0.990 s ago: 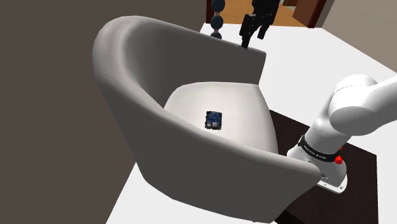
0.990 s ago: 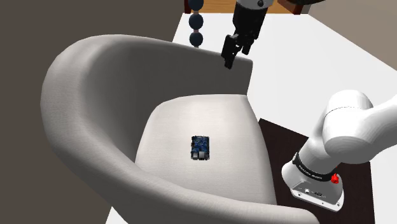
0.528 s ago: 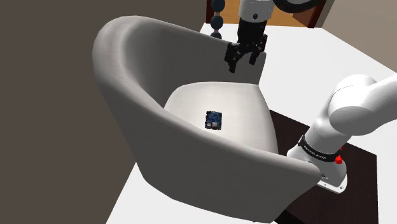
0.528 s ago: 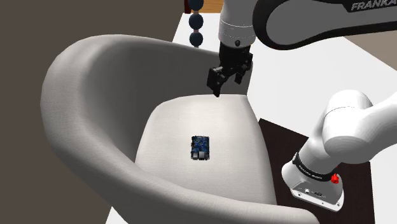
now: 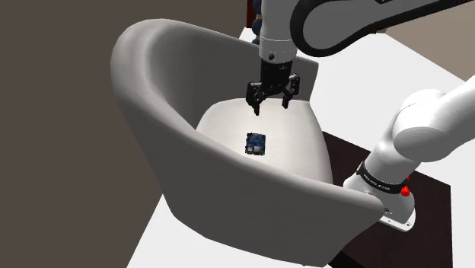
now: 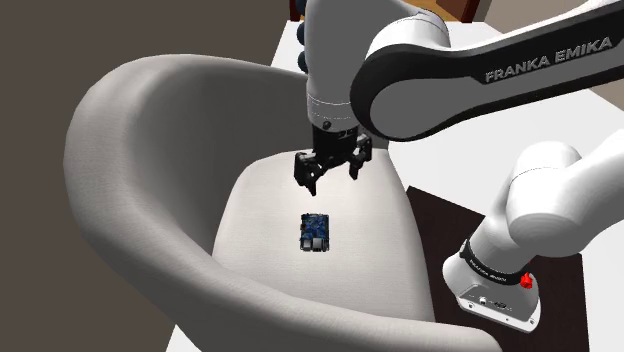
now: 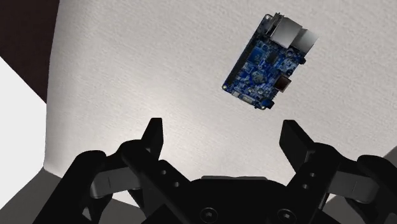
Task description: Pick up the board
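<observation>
The board is a small blue circuit board with silver connectors, lying flat on the seat of a white tub armchair. It also appears on the cushion as the board and as the board. My black gripper hangs open above the seat, a little toward the chair's back from the board and apart from it. In the second exterior view the gripper sits just above the board. In the wrist view the gripper has its fingers spread, with nothing between them.
The armchair's high curved back and arms wrap around the seat on three sides. The arm's base stands on a dark stand to the chair's right. White floor lies behind, and a dark wall is at left.
The gripper has come down from above the chair's back rim into the seat area, moving toward the board. Its fingers stay open. The board has not moved.
</observation>
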